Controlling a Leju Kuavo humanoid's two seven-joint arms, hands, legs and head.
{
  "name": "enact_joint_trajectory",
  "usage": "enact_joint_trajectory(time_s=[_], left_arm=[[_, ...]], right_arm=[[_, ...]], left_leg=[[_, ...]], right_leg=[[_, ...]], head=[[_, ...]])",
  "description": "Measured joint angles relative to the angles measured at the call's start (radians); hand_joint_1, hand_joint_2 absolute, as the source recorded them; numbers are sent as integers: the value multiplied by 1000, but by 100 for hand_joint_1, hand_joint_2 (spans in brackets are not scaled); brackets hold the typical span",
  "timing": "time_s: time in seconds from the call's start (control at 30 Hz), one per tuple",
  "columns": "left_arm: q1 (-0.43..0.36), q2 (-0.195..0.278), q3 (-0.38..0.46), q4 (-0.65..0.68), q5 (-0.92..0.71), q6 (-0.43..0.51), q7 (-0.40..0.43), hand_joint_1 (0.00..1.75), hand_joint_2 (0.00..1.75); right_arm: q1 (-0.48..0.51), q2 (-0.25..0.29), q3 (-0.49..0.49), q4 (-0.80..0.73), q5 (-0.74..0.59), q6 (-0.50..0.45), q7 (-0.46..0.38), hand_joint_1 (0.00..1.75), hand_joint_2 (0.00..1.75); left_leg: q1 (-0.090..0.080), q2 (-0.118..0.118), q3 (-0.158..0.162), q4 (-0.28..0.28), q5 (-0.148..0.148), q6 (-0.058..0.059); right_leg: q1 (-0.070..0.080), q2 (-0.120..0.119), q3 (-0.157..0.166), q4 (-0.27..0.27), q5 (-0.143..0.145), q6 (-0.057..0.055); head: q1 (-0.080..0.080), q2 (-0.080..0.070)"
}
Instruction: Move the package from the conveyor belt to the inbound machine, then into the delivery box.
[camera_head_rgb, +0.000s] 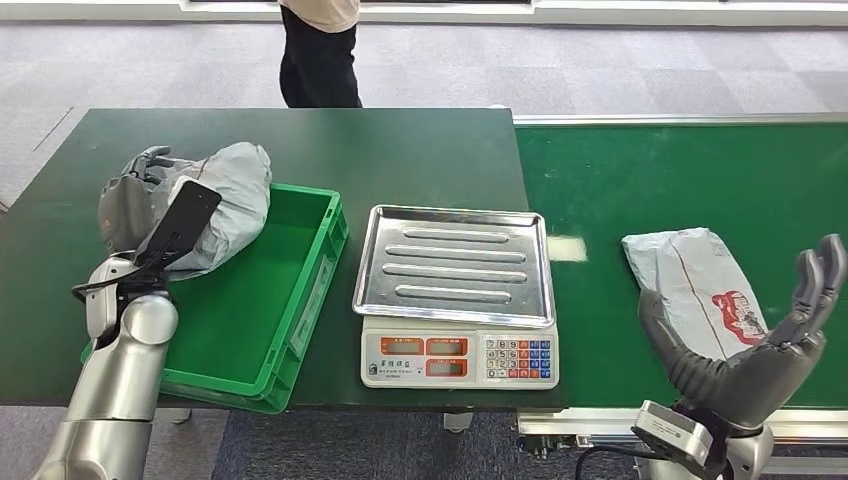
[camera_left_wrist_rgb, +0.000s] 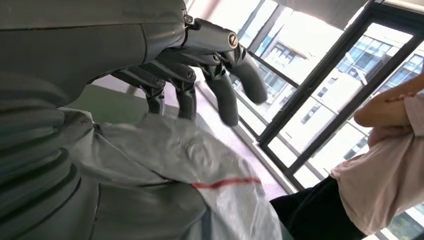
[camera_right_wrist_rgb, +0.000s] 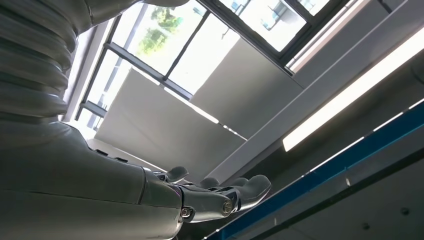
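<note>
Last step in hand, by the look of it — left hand (camera_head_rgb: 135, 205) grips grey package (camera_head_rgb: 225, 200), holding it over left rim of green box (camera_head_rgb: 310, 265). Next move calls for carrying it inward over box floor, then letting go.

Right hand (camera_head_rgb: 775, 340) holds nothing, fingers spread, palm up, above second package (camera_head_rgb: 700, 285) on belt (camera_head_rgb: 680, 180).

Scale (camera_head_rgb: 455, 295) stands just right of box — off the path. Person (camera_head_rgb: 320, 50) stands beyond table.

The left hand (camera_head_rgb: 135, 200) held a grey package (camera_head_rgb: 225, 200) over the green crate's (camera_head_rgb: 300, 290) left edge, while another package (camera_head_rgb: 695, 285) lay on the belt (camera_head_rgb: 680, 180).
</note>
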Motion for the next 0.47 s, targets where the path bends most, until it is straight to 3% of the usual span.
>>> enact_joint_trajectory(time_s=[0.2, 0.27, 0.4, 0.47], left_arm=[[20, 21, 53, 29, -204, 67, 124, 0, 175], [29, 24, 86, 42, -161, 46, 73, 0, 175], [82, 14, 128, 4, 115, -83, -137, 0, 175], [109, 7, 131, -31, 215, -132, -187, 0, 175]], right_arm=[[-9, 9, -2, 3, 32, 62, 28, 0, 175], [-10, 10, -4, 6, 35, 68, 33, 0, 175], [-2, 10, -16, 7, 15, 79, 30, 0, 175], [3, 10, -22, 8, 2, 95, 32, 0, 175]], left_leg=[[0, 0, 0, 0, 0, 0], [0, 0, 0, 0, 0, 0], [1, 0, 0, 0, 0, 0], [1, 0, -1, 0, 0, 0]], right_leg=[[2, 0, 0, 0, 0, 0], [2, 0, 0, 0, 0, 0], [1, 0, -1, 0, 0, -1], [1, 0, -1, 0, 0, 0]], head=[[0, 0], [0, 0], [0, 0], [0, 0]])
